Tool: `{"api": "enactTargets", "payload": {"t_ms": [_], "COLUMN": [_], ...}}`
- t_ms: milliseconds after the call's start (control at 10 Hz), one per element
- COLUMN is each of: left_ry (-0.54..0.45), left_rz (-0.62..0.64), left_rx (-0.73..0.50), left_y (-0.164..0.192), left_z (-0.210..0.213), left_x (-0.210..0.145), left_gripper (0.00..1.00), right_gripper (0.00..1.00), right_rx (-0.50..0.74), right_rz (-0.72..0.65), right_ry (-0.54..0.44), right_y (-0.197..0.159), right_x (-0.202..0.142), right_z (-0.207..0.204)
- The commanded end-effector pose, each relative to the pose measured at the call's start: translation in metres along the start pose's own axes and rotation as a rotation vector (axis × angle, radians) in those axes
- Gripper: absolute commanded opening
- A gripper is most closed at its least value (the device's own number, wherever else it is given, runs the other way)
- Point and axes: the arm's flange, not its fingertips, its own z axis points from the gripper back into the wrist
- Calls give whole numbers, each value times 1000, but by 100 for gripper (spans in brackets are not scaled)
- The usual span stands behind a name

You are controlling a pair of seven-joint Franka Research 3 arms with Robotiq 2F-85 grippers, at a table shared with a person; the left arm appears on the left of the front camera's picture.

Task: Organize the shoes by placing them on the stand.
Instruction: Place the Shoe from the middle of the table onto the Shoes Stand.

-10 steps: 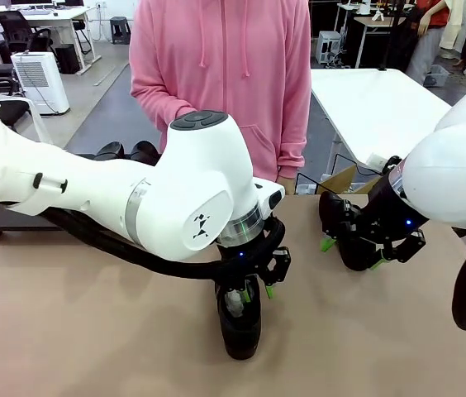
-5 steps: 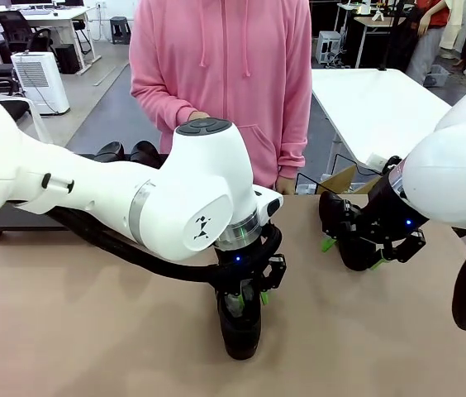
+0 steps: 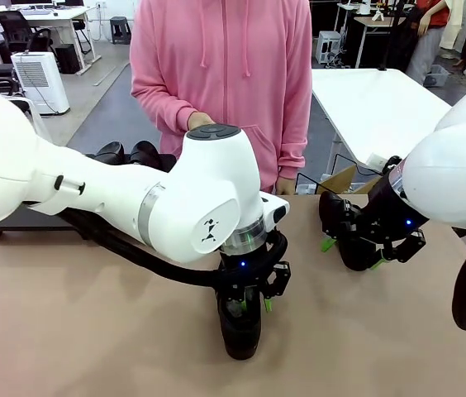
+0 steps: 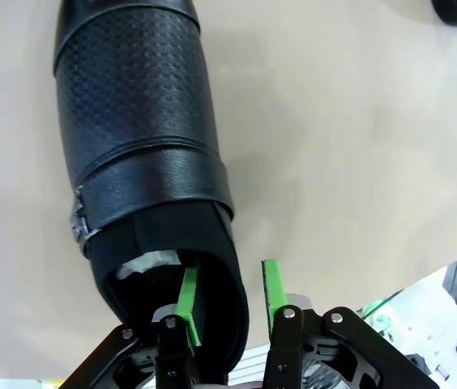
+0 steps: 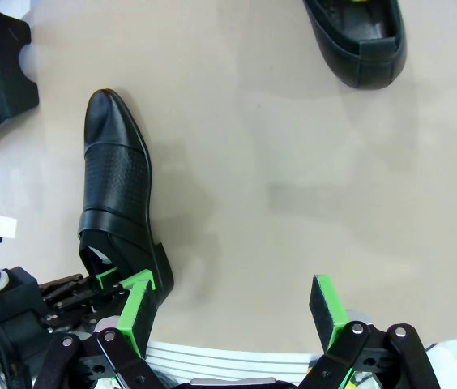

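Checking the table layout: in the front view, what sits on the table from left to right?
Stand with shoes → shoe in the left gripper → right gripper beside another shoe.

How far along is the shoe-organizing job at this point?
Done: two shoes appear to sit on the stand. In hand: the left gripper pinches the heel wall of a perforated shoe on the table. Left: that shoe and another by the open right gripper.

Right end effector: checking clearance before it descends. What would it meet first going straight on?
Probably bare table: the open right end effector points between two shoes.
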Motion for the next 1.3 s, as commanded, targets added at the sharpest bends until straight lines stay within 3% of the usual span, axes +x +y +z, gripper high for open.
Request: {"api": "enactTargets", "payload": {"t_ms": [0, 400, 700, 800, 1200], "left_ry": [0, -4, -18, -16, 16], "left_rz": [-32, -35, -33, -32, -13], "left_rx": [26, 91, 107, 110, 117], "left_y": [-8, -10, -11, -12, -10], "left_z": [-2, -8, -12, -13, -19], "left_x": [7, 6, 9, 8, 10], "left_gripper": [40, 38, 3, 0, 0], "right_gripper": [100, 100, 100, 100, 100], "right_rx": [14, 14, 14, 14, 14], "right_rz": [1, 1, 1, 1, 1], "right_ry": [6, 6, 6, 6, 6], "right_y": [1, 1, 1, 1, 1], "right_x": [3, 3, 3, 3, 3], "right_z": [0, 0, 0, 0, 0]}}
